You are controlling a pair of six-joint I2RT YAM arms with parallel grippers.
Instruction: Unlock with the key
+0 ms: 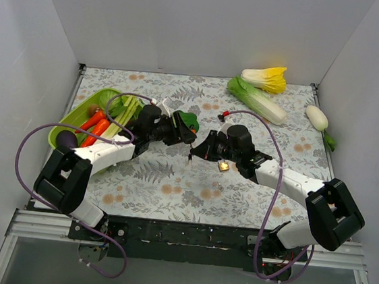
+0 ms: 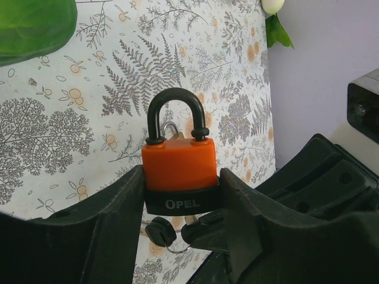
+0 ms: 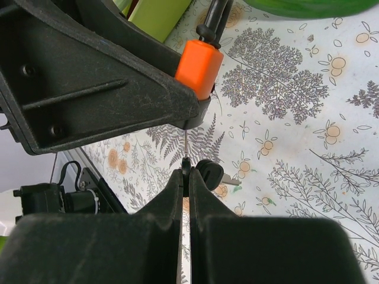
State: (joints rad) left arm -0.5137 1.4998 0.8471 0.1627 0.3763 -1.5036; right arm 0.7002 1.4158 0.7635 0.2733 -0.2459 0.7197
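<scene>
Left wrist view puts the orange-bodied padlock (image 2: 179,165), black steel shackle and black base, squarely in your left gripper (image 2: 180,204). The jaws clamp its two sides, shackle pointing away from the wrist, so the keyhole end faces your other arm. It's held clear above the fern-printed tablecloth (image 2: 71,136), near mid-table. Your right gripper (image 3: 185,177) is pressed together on the small black-headed key (image 3: 185,164), blade aimed straight at the lock's base — whether it's seated, you can't tell. Both forearms reach inward, wrists facing each other.
</scene>
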